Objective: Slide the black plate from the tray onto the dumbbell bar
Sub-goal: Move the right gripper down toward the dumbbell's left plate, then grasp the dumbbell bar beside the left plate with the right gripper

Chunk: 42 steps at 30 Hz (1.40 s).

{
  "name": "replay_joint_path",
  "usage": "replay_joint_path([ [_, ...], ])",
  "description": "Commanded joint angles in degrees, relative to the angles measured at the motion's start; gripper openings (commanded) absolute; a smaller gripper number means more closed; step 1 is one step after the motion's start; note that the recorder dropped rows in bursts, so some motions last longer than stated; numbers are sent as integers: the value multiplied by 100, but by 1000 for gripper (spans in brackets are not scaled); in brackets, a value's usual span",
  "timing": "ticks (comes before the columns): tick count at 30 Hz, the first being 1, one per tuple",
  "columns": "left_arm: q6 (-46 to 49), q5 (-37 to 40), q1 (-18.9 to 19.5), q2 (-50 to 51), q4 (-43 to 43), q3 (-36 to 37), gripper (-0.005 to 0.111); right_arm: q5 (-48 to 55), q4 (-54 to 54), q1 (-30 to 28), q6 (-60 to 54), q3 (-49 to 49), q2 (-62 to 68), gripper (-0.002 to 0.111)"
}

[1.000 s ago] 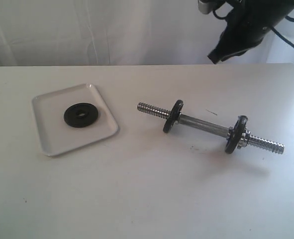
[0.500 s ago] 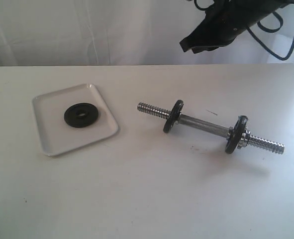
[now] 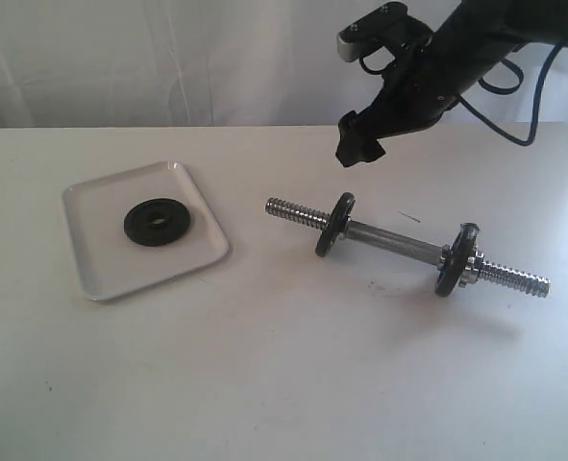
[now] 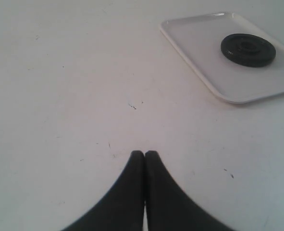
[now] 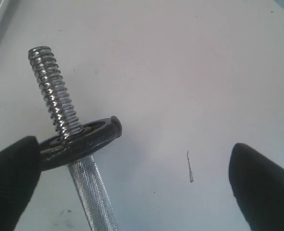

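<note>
The right pincer [image 5: 132, 166], spread wide over the dumbbell bar [image 3: 399, 246], should probably clamp its knurled middle, leaving the ten-o'clock threads free for the black plate [image 3: 157, 222].

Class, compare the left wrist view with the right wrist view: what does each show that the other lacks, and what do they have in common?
Left wrist only: the black plate lying flat in the tray, and the left end effector, shut and empty. Right wrist only: the dumbbell bar with its threaded end, a mounted disc on it, and the right end effector, open. Both: the white table. A grey sliver at the right wrist view's edge may be the tray; I cannot tell.
</note>
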Motion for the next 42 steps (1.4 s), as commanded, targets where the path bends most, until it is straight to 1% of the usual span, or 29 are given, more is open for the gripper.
replay_joint_path([
  [1,3,-7,24,-18,-26,17,0,33,-38,24,-61,-36,7,103],
  [8,3,-7,24,-18,-26,17,0,301,-509,24,-49,-26,109,103],
  [12,3,-7,24,-18,-26,17,0,734,-539,24,-102,-26,240,103],
  [18,3,-7,24,-18,-26,17,0,1446,-500,73,-577,-26,556,103],
  [26,3,-7,24,-18,-26,17,0,1512,-84,148,-1066,-26,961,103],
  [31,3,-7,24,-18,-26,17,0,1359,279,148,-1289,-26,1136,103],
  [33,3,-7,24,-18,-26,17,0,1331,349,148,-1409,-26,1192,101],
  [36,3,-7,24,-18,-26,17,0,1314,362,148,-1526,-26,1249,91],
  [37,3,-7,24,-18,-26,17,0,1271,362,148,-1526,-26,1272,86],
  [39,3,-7,24,-18,-26,17,0,1176,370,148,-1515,-26,1300,80],
  [42,3,-7,24,-18,-26,17,0,1107,425,148,-1525,-26,1380,78],
])
